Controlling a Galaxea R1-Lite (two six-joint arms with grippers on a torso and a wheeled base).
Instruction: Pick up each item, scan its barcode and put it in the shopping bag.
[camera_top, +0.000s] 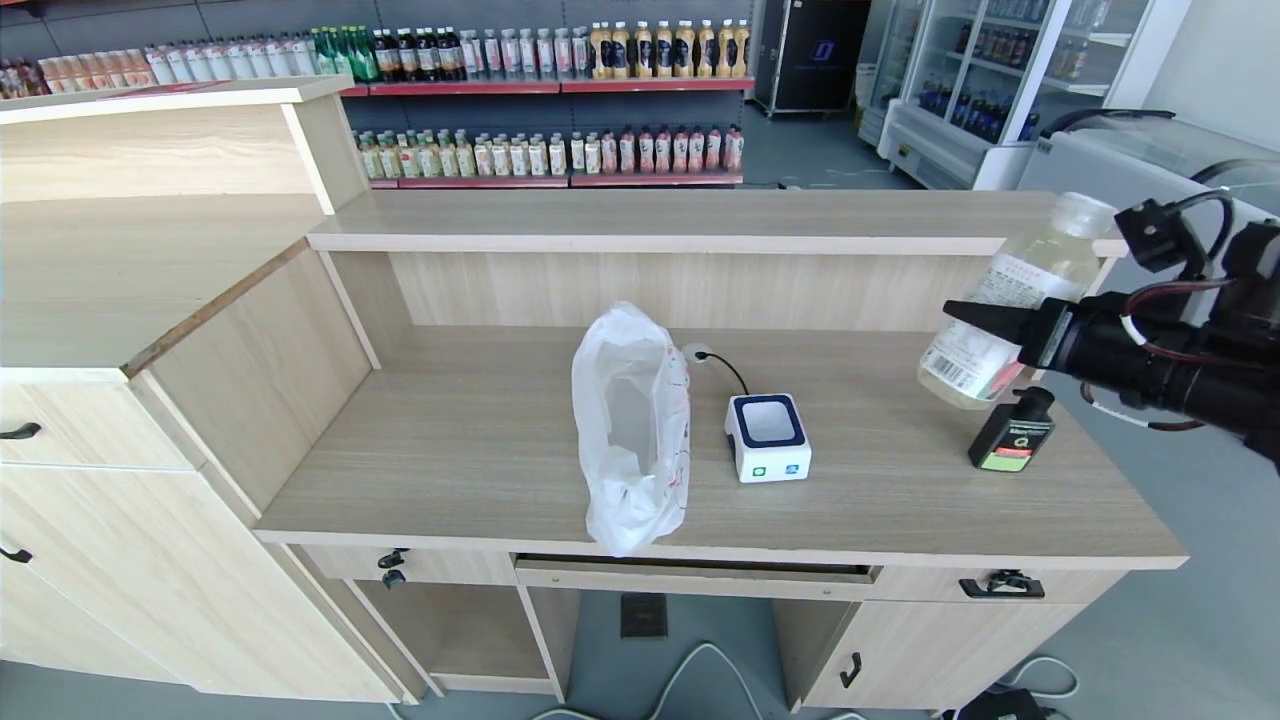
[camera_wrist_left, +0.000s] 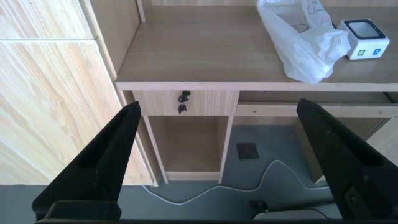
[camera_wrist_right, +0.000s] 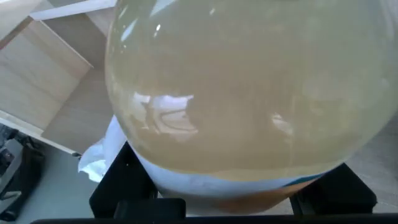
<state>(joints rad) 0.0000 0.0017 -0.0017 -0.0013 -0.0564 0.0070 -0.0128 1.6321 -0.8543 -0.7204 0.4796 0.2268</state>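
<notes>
Wooden counter (camera_top: 480, 440) is carrying the shopping bag (camera_top: 632, 430) at centre frame, scanner (camera_top: 767, 436) just right. Right gripper (camera_top: 992, 325) is clamping the tilted bottle (camera_top: 1015, 285) at right edge; I'm holding it in the air well to the right of the scanner.

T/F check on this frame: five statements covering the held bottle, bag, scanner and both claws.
1. The right claw is shut on the clear bottle. True.
2. The clear bottle is already in the shopping bag. False: it is held in the air over the right end of the counter, apart from the bag.
3. The scanner sits on the counter just right of the bag. True.
4. The left claw holds the small dark bottle. False: that claw is open and empty, and the dark bottle stands on the counter below the held one.
5. The clear bottle is held tilted. True.
</notes>
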